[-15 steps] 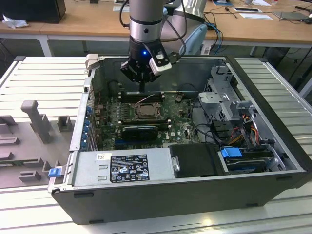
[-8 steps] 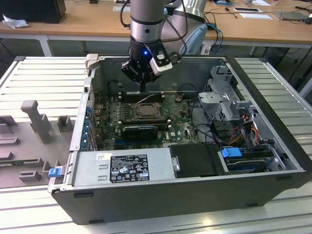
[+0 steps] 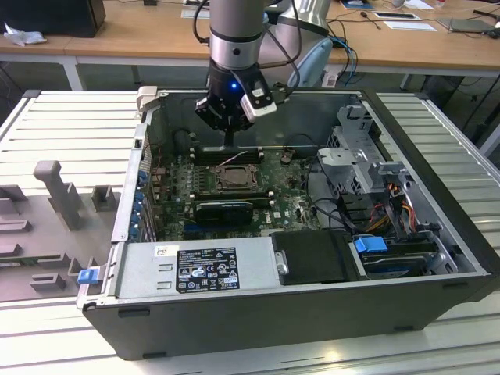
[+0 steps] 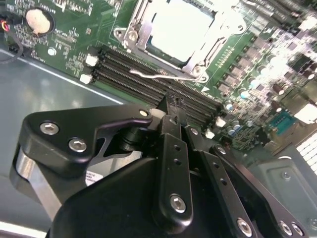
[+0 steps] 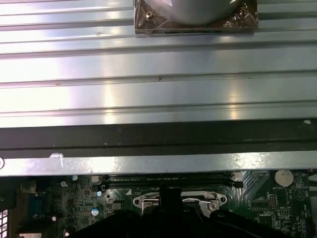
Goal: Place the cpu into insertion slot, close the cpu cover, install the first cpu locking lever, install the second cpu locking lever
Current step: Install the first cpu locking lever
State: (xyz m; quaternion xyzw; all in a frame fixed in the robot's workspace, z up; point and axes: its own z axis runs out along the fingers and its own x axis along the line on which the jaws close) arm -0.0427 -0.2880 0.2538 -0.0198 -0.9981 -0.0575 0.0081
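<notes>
1. Black gripper [image 4: 171, 116] with its fingers drawn together on nothing, poised just above the memory slots [image 4: 148, 79].
2. Just beyond those slots, the cpu [image 4: 181, 29] lies in the insertion slot [image 3: 232, 178].
3. Thin steel cpu cover [image 4: 132, 30]: likely light, springy; grasp its edge.

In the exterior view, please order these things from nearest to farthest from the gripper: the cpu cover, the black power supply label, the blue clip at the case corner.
From the gripper:
1. The cpu cover, just below it on the green board.
2. The black power supply label, on the front metal box.
3. The blue clip, at the case corner on the exterior view's left.
</notes>
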